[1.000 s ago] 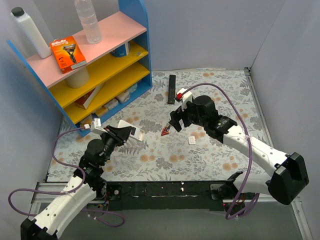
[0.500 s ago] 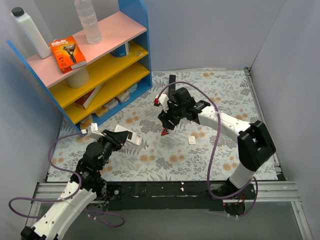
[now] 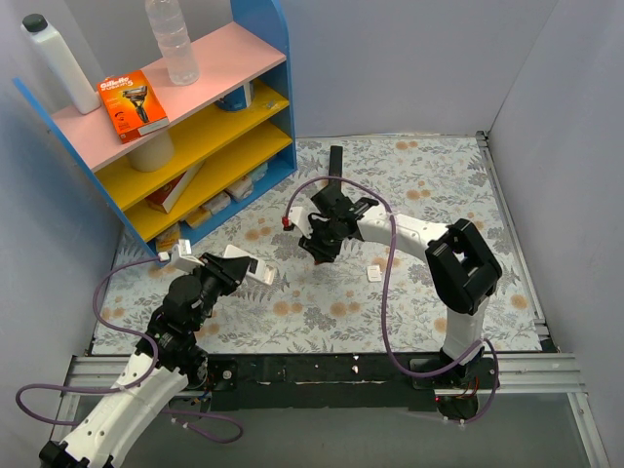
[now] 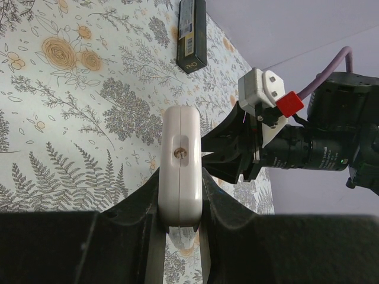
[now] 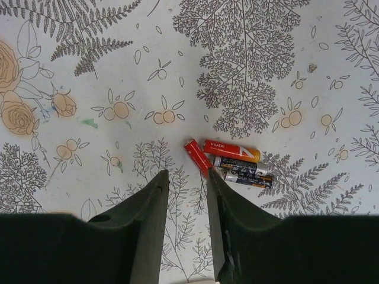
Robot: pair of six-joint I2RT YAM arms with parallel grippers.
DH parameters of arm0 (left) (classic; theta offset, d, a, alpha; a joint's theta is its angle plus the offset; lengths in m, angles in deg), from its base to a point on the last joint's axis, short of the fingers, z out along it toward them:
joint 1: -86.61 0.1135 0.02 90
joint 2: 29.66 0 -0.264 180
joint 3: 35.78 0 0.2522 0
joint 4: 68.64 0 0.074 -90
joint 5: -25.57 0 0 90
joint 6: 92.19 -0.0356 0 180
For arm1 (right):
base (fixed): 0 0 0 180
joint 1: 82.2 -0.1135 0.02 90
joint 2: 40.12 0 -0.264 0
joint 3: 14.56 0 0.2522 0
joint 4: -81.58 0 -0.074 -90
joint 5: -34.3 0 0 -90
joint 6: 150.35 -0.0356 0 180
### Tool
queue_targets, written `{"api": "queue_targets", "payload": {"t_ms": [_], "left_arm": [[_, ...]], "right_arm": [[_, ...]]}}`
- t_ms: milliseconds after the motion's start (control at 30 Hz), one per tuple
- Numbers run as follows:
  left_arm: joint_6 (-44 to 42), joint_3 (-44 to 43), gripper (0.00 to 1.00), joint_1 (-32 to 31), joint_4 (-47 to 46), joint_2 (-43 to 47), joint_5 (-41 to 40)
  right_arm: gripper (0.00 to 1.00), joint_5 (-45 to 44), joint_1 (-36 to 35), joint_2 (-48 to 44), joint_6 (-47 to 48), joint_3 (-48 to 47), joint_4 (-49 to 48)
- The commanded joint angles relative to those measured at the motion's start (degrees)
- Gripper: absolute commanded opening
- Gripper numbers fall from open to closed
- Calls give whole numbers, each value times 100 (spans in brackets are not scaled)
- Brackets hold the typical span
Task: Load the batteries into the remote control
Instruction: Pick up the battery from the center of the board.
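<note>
Table [image 3: 429,185] is wearing a pale cloth printed with grey ferns and orange blossoms, and it is running out to plain grey-blue walls [image 3: 409,58] at the back and on both sides. A blue shelf unit [image 3: 278,58] is standing at the far left corner, with a pink top board and yellow shelves below. The top board is carrying a clear bottle [image 3: 172,39], a white bottle with a black cap [image 3: 54,58] and an orange razor box [image 3: 134,102]. A slim black box [image 3: 335,174] is lying on the cloth near the back wall, and a small white piece [image 3: 373,274] is lying alone near the middle. The left gripper [image 4: 180,201] is clamping the remote control [image 4: 179,154] by its long edges and holding it above the cloth, plain white back up. The right gripper [image 5: 186,174] is hanging low over the cloth, jaws partly apart with nothing between them. The batteries [image 5: 231,161] are lying in a small cluster on the cloth just past its fingertips.
</note>
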Motion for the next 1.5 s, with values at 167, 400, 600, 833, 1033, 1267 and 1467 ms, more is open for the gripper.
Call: {"api": "queue_targets", "payload": {"t_ms": [167,400,600,833,1033,1267,1467], "left_arm": [[-125,-286,0,-10,-11,-113,-128],[-143,-286,0,-10,-19,-105,-128],[-151,-277,0,-10,-2,-70,-102],[-186,-295,0,-2,7,-61,-67],[-204,-295,0,-10,24,-52,-66],[-222,-286,0,-2,24,-52,-84],[-213,-286,0,-2,15,-61,-75]], "right_arm": [[38,-357,-226,290,265,-398,286],[31,-551,-314,440,300,-521,356],[31,-621,-350,536,318,-591,356],[30,-639,-402,695,326,-723,470],[29,-665,-446,826,326,-758,558],[29,-700,-482,818,318,-723,734],[30,-753,-508,756,291,-548,883]]}}
